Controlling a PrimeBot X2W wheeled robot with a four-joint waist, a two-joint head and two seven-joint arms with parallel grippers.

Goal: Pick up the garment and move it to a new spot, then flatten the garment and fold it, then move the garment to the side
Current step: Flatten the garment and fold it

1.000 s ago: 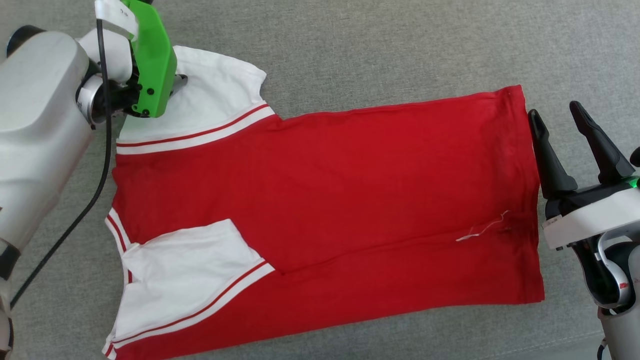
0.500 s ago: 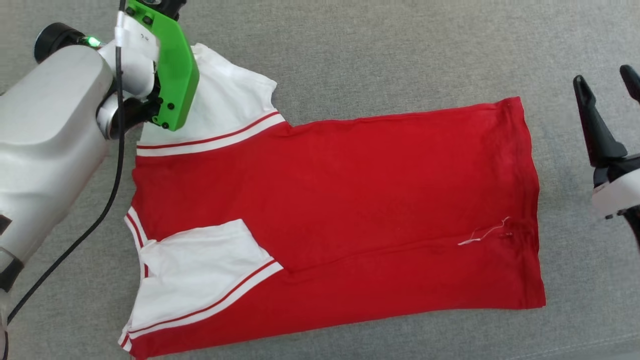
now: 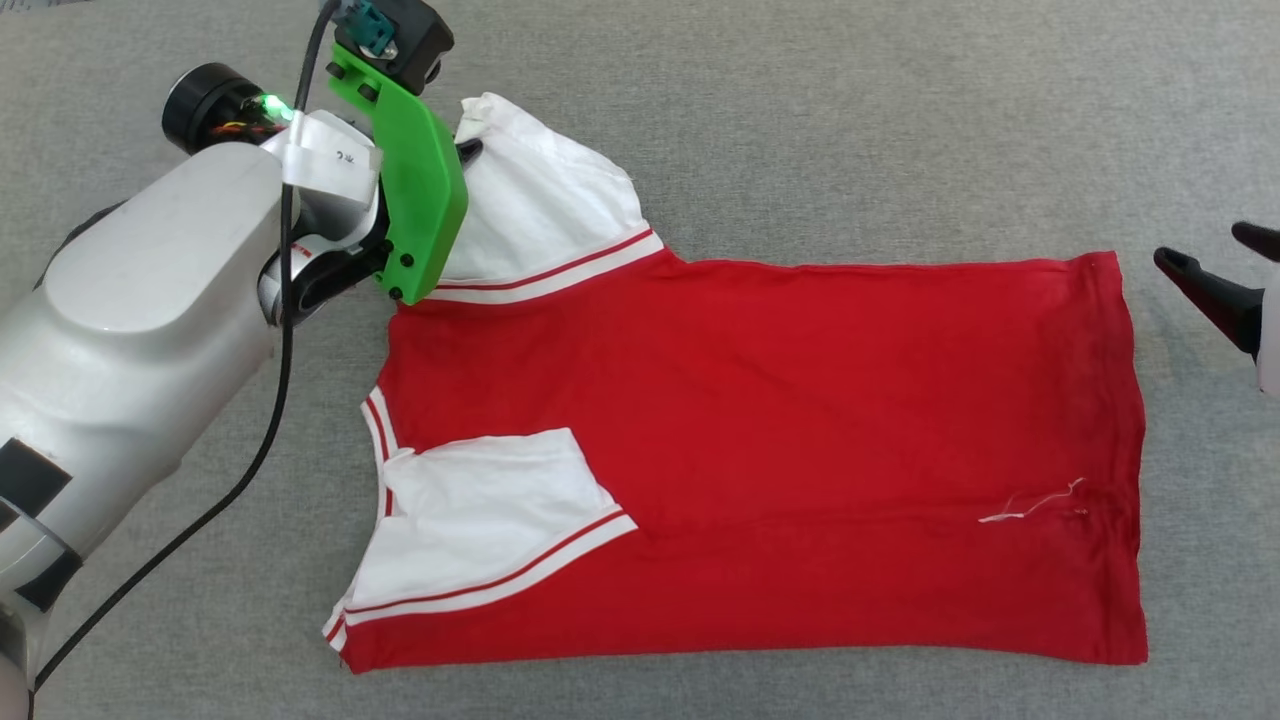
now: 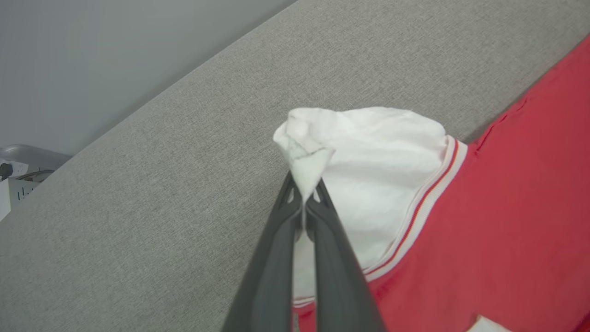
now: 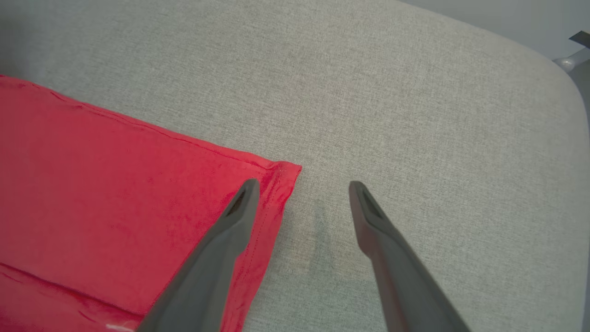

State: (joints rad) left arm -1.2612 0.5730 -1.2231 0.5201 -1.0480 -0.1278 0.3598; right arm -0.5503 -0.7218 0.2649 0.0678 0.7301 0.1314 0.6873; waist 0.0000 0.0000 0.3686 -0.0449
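Red jersey-style T-shirt with white short sleeves (image 3: 780,400) lies spread flat, plain face up, on grey fabric-covered desk (image 3: 850,120). Near sleeve (image 3: 480,520) folded in over body, hem toward right.

Left claw (image 4: 304,186) pinched tight on tip of far white sleeve (image 4: 368,152), raising it into peak. Right claw (image 5: 302,189) spread wide, empty, one finger over hem corner (image 5: 281,173).

Cloth likely light, limp, stretchy: will sag and drag. Best held at seams and corners.

Bare desk all round; rounded desk edge beyond hem.
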